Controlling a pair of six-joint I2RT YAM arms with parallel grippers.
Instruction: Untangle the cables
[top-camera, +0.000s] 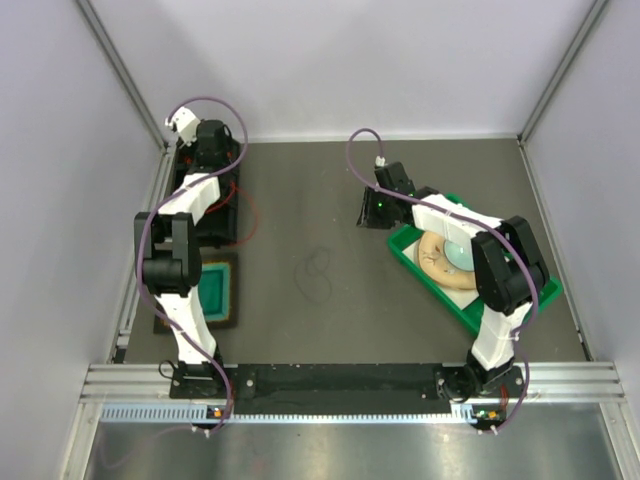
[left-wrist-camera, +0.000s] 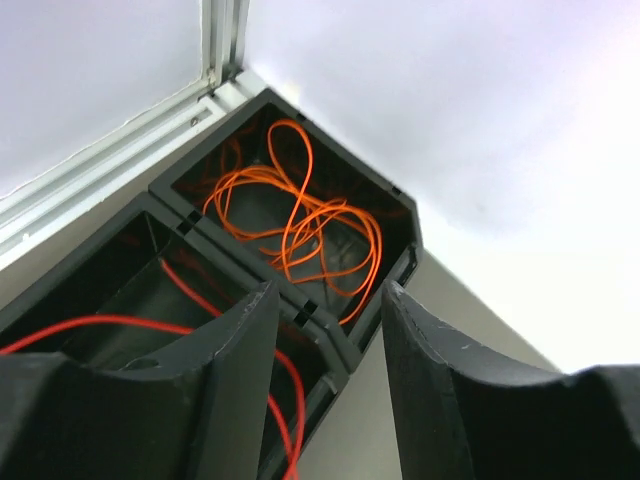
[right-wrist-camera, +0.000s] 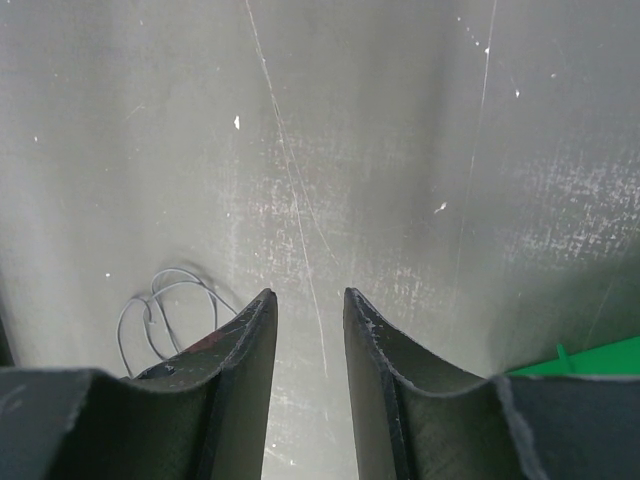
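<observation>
A tangle of orange cables (left-wrist-camera: 300, 215) lies in the far compartment of a black box (left-wrist-camera: 400, 215). A red cable (left-wrist-camera: 100, 325) runs through the near compartment, and part of it loops over the box side in the top view (top-camera: 247, 212). A thin dark cable (top-camera: 318, 272) lies in loose loops on the table's middle; it also shows in the right wrist view (right-wrist-camera: 165, 310). My left gripper (left-wrist-camera: 330, 300) is open and empty above the box's dividing wall (top-camera: 208, 160). My right gripper (right-wrist-camera: 310, 297) is open and empty over bare table, right of the dark cable (top-camera: 372, 208).
A green tray (top-camera: 525, 300) at the right holds a beige ring-shaped thing (top-camera: 436, 262) and a pale blue bowl (top-camera: 458, 250). A teal block (top-camera: 214, 287) sits on a dark mat at the left. Enclosure walls stand close behind the black box (top-camera: 212, 215).
</observation>
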